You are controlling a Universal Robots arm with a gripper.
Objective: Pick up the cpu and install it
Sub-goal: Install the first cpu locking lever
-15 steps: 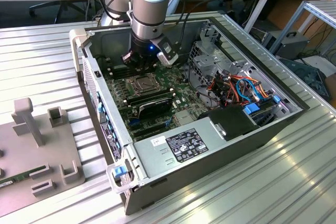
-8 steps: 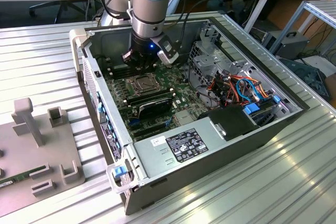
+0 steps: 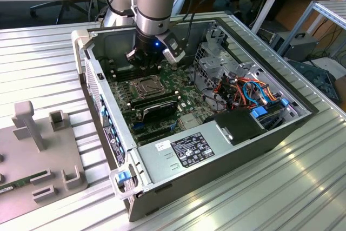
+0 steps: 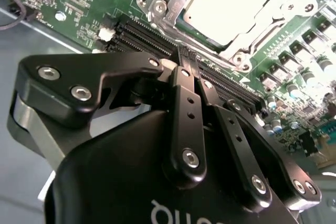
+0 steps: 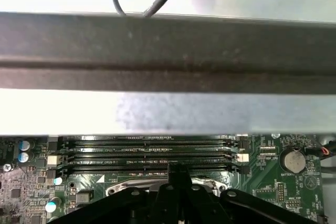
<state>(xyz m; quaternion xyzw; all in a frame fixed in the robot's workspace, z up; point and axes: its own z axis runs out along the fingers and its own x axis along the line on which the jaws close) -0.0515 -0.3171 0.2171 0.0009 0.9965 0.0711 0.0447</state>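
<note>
Black gripper linkage (image 4: 181, 56) sits closest to the lens in the second wrist view, its fingers pressed together at the tips with nothing between them. Just beyond those tips lies the cpu (image 4: 226, 3), dull silver top facing up, seated flat inside the socket frame (image 4: 173, 1) on the green motherboard (image 4: 79, 19). Gripper and cpu are apart; the fingertips hang over the row of black memory slots (image 4: 152, 38) that runs alongside the socket.

In the first wrist view the closed fingertips (image 5: 177, 170) again meet above the memory slots (image 5: 147, 153), with the edge of the socket frame (image 5: 131, 188) just beside them and a round coin battery (image 5: 292, 160) off to one side. A grey metal wall of the computer case (image 5: 168, 51) rises on the far side of the slots.

In the exterior view the arm (image 3: 157, 4) reaches down into the open computer case (image 3: 227, 150), which lies on a ribbed metal table (image 3: 303, 187). The cpu (image 3: 147, 86) shows in its socket just nearer than the gripper (image 3: 154, 58). A grey fixture plate (image 3: 38, 155) rests on the table at the exterior view's left.
</note>
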